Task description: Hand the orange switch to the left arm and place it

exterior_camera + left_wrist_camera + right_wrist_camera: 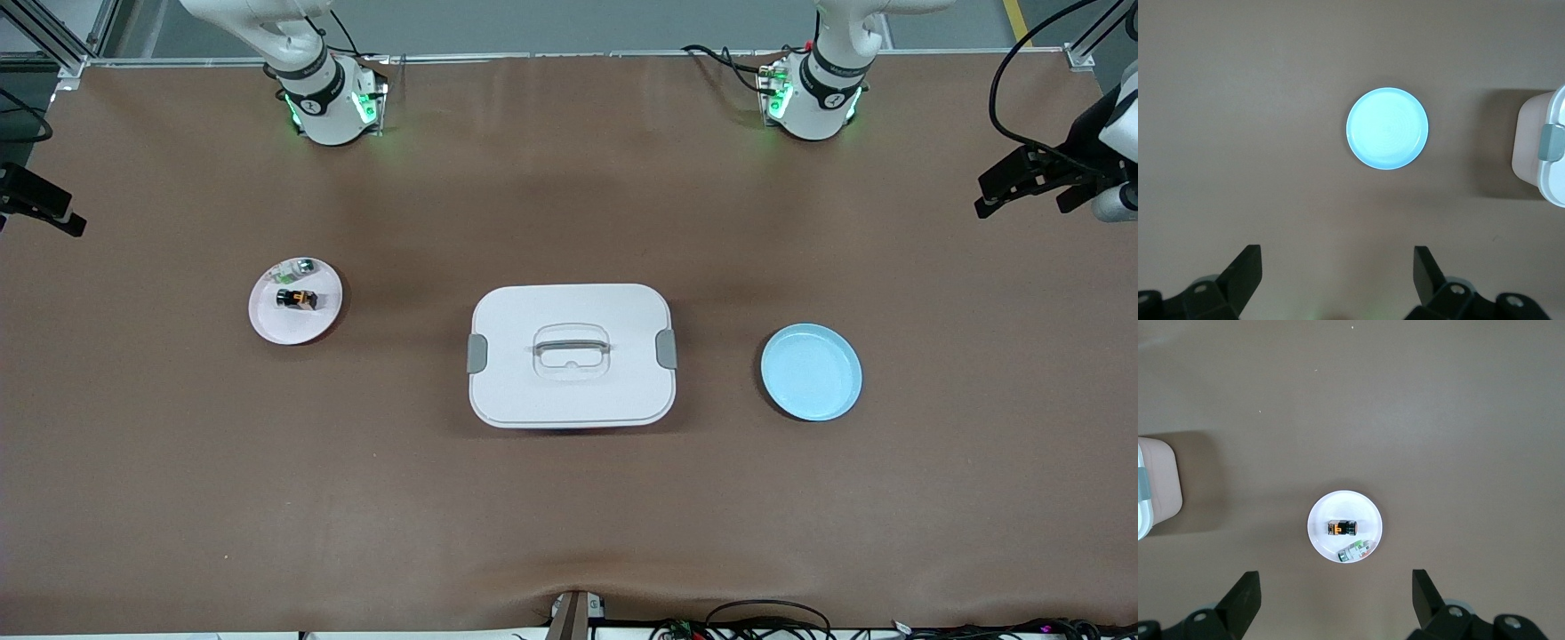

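Note:
The orange switch point(296, 299) lies on a small pink plate point(284, 329) toward the right arm's end of the table. In the right wrist view the switch point(1342, 528) lies on that plate point(1338, 507). My right gripper point(1336, 587) is open and empty, high over the table beside the pink plate. My left gripper point(1337, 267) is open and empty, high over the table beside the blue plate point(1387, 128). The white box point(569, 396) with grey latches stands mid-table between the plates. Both grippers show in the front view.
A small silvery part with green point(298, 268) shares the pink plate, also in the right wrist view point(1355, 551). The blue plate point(811, 372) holds nothing. The box edge shows in both wrist views point(1551, 180) point(1155, 480). Dark grippers point(1031, 178) point(36, 203) overhang the table ends.

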Tool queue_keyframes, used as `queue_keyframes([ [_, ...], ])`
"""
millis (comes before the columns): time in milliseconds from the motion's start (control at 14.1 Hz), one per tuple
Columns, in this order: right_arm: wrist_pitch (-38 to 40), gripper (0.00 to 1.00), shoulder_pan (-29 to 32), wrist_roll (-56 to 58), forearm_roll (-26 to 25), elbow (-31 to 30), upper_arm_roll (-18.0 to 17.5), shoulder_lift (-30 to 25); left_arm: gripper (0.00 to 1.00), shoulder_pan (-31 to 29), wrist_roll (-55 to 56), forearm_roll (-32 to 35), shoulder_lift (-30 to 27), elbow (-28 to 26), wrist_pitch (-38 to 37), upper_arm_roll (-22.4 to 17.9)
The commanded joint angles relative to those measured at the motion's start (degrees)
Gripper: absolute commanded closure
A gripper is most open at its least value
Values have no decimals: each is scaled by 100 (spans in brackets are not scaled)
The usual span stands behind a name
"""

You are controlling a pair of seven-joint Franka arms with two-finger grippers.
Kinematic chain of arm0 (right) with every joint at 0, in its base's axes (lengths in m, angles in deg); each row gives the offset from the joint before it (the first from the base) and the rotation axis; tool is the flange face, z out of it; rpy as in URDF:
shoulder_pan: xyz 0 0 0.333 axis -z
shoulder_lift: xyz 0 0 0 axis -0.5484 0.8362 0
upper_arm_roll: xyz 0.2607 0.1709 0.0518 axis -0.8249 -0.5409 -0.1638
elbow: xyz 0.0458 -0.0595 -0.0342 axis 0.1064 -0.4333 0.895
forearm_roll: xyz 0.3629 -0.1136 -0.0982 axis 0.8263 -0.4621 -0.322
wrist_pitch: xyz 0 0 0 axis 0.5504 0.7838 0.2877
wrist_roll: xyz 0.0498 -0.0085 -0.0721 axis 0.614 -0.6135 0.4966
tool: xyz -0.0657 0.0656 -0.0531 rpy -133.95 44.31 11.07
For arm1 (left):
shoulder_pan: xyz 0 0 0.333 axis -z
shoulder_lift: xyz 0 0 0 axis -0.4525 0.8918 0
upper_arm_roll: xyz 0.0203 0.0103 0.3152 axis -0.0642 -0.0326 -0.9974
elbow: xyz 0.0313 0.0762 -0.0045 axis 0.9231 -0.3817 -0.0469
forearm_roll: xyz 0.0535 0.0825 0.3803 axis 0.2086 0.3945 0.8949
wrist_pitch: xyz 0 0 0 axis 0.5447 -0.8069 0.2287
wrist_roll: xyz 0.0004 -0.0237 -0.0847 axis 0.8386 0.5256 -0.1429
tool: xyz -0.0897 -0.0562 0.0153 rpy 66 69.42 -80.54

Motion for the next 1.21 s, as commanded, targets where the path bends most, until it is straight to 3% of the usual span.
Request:
queue_keyframes([
  [0,-54,0,-39,-25,-145,-35,12,-35,0,27,-68,-82,-23,74,-63,-16],
  [781,-221,0,-74,-51,-164,-35,3,-26,0,-34,-7,-204,30,91,-89,-51],
  [1137,-361,0,31,-112,-129,-18,29,237,0,-140,-68,-293,21,48,-176,-69],
])
